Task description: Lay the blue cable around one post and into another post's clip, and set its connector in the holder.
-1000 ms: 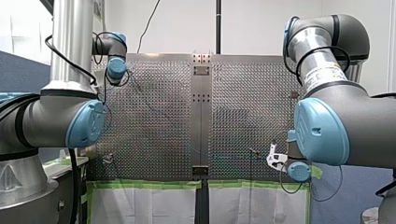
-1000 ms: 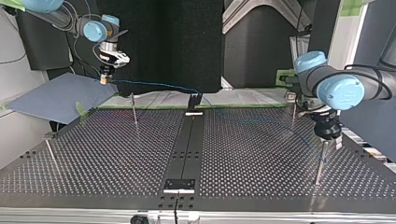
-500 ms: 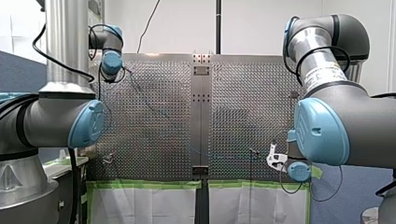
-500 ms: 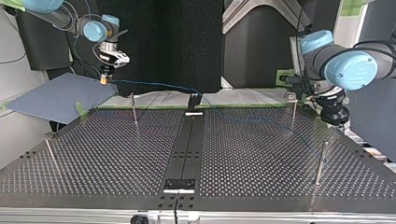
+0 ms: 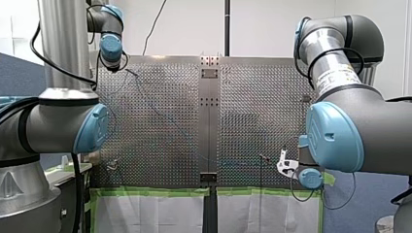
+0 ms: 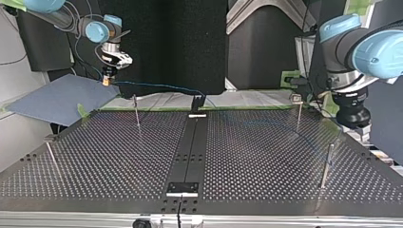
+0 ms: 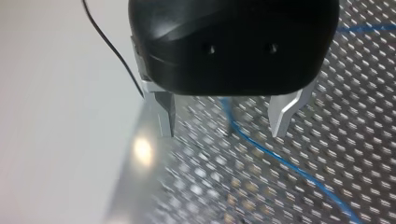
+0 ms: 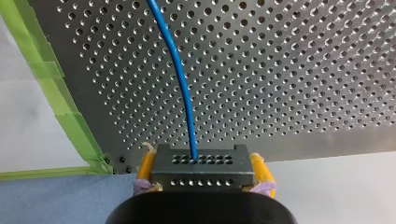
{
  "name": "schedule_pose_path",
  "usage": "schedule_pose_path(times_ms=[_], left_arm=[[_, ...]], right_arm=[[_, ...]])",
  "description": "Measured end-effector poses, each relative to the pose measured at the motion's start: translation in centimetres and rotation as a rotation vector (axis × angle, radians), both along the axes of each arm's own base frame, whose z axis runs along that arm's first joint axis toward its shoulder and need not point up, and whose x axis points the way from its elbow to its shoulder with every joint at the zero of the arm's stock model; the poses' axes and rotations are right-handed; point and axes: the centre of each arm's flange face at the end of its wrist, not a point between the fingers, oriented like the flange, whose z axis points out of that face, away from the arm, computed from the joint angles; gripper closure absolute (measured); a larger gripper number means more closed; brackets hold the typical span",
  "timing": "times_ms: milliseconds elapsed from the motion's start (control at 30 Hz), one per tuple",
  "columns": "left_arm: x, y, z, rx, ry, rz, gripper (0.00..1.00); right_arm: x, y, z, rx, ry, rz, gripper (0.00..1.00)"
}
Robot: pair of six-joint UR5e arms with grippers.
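My right gripper is shut on the black connector, gripped between its yellow pads. The blue cable leaves the connector and runs out over the perforated table. In the top view my right gripper hangs beyond the table's far left corner. From it the cable passes above the black holder, then crosses to the tall post at the right. My left gripper hovers open, up and to the right of that post. Its metal fingers stand apart above the cable without touching it.
A post with a clip stands at the far right, a thin post at the far left, another post near left. A black rail runs down the middle. A grey-blue sheet lies off the left corner.
My left gripper has lifted off the tall post and drawn away to the top view's right. The cable stays by the post. My right gripper has not moved.
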Motion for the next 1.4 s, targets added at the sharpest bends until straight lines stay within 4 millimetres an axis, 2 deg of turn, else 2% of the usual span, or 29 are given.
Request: schedule_pose_path(times_ms=[200,300,800,1033,1200,1400], left_arm=[[-1.4,-0.5,4.7,0.067,-0.032,-0.057,0.0],[-1.7,-1.0,6.2,0.096,-0.033,-0.088,0.0],[-2.4,-2.2,10.7,0.199,0.013,-0.11,0.0],[-2.8,-2.7,9.3,0.203,0.101,-0.094,0.0],[-2.9,-3.1,7.3,0.199,0.178,-0.104,0.0],[-3.4,-3.6,6.3,0.197,0.236,-0.121,0.0]], right_arm=[[0.0,0.0,0.0,0.0,-0.001,0.0,1.0],[0.0,0.0,0.0,0.001,-0.002,0.0,1.0],[0.2,0.1,0.0,0.002,-0.001,0.004,1.0],[0.2,0.1,0.0,0.002,-0.001,0.005,1.0],[0.2,0.1,0.0,0.002,-0.001,0.005,1.0],[0.2,0.1,0.0,0.004,-0.001,0.005,1.0]])
